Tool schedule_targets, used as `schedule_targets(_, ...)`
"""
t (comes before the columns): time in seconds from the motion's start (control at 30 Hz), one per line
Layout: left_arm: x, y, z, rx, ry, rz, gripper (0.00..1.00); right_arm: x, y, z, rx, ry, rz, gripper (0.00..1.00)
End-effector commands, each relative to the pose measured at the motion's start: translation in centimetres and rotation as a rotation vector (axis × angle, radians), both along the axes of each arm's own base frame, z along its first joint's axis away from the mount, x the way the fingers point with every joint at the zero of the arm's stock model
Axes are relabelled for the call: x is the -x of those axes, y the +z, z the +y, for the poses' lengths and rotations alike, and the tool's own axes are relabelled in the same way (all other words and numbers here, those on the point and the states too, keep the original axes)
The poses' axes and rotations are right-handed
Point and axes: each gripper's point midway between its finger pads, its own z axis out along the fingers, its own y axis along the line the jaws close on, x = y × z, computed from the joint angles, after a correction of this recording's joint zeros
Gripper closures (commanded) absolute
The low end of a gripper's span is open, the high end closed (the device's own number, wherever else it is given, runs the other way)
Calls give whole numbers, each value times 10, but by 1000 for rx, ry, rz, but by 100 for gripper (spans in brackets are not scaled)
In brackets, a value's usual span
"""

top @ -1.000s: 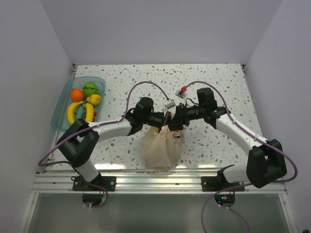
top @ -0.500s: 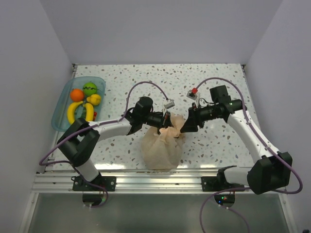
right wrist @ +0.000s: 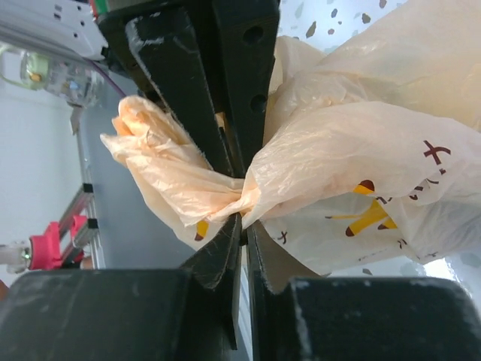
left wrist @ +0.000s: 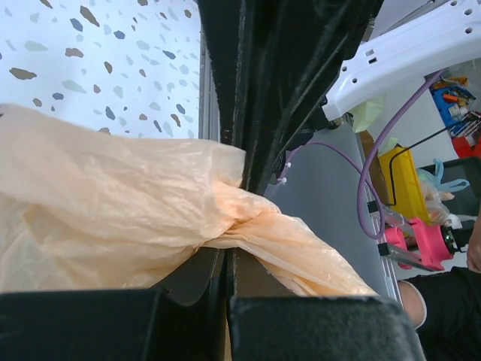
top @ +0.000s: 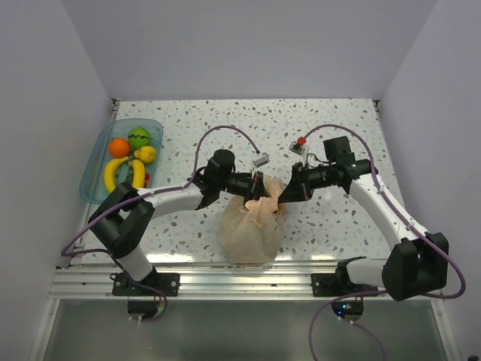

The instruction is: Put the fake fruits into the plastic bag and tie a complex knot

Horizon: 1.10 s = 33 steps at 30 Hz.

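Observation:
The peach plastic bag point(top: 252, 229) sits bulging near the front edge, its contents hidden. Its handles are twisted into a tight neck point(top: 264, 200) that looks like the knot, with a tail point(right wrist: 161, 169) sticking out. My left gripper point(top: 257, 186) comes in from the left and is shut on the bag film point(left wrist: 98, 203) at the twist. My right gripper point(top: 284, 191) comes from the right, its jaws shut on the same twisted plastic point(right wrist: 244, 197). Fake fruits lie far left: an orange point(top: 119, 147), a green ball point(top: 138, 137) and yellow bananas point(top: 113, 173).
The fruits rest in a clear blue tray point(top: 96, 154) against the left wall. Purple cables arch over both arms above the speckled table point(top: 331, 120). An aluminium rail point(top: 248, 277) runs along the near edge, just below the bag.
My right arm drew back to the right from the bag neck, then its jaws closed on the twisted handle. The left gripper kept its grip and stayed put.

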Motion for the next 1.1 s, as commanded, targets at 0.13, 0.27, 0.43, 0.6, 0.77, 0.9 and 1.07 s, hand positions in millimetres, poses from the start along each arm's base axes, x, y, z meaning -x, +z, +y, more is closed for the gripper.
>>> schedule_targets(0.13, 10, 8, -5, 73, -58, -24, 100, -33, 26, 20, -127, -85, -58, 100)
schedule_targets(0.27, 13, 0, -5, 65, -65, -4, 100, -33, 32, 21, -151, -118, -57, 100)
schedule_targets(0.43, 13, -4, -5, 59, -57, 5, 100, -23, 27, 21, -133, -101, -49, 100)
schedule_targets(0.6, 7, 13, -3, 120, -37, 4, 100, 0, 13, 7, -28, -24, -90, 68)
schedule_targets(0.77, 6, 17, -2, 131, -30, 3, 100, 11, 25, -17, -12, -31, -90, 64)
schedule_targets(0.9, 6, 19, -2, 131, -31, 5, 100, 14, 28, -28, 52, -30, -91, 51)
schedule_targets(1.07, 6, 21, -1, 133, -30, 1, 100, 27, 25, -40, 113, 137, -159, 77)
